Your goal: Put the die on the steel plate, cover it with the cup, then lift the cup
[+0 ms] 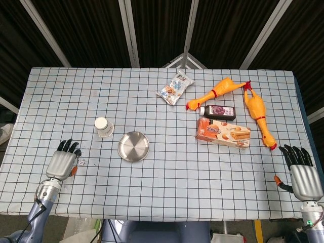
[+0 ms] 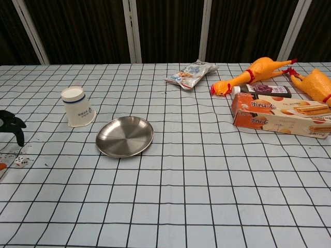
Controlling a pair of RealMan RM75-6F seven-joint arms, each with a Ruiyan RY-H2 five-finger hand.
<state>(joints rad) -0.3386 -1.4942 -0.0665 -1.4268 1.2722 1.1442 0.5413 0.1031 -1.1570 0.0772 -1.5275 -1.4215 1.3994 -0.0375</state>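
checked cloth covers the table [image 1: 167,174], and near its left edge the die [image 1: 81,162] lies just beside the left hand [image 1: 62,163], whose fingers are spread and empty. such a small die could skid away under a clumsy pinch, well short of the steel plate [image 1: 133,146]; the right hand [image 1: 301,174] lies spread and empty near the right edge.

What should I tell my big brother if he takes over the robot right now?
Left hand: open, holding nothing, right beside the die.
Right hand: open, at the table's near right corner, close to a rubber chicken's head.
Die: on the cloth, left of the steel plate.
Cup: upside down, behind and left of the plate.
Done: nothing yet; the plate has nothing on it.
Left: die onto plate, cover with cup, lift cup.
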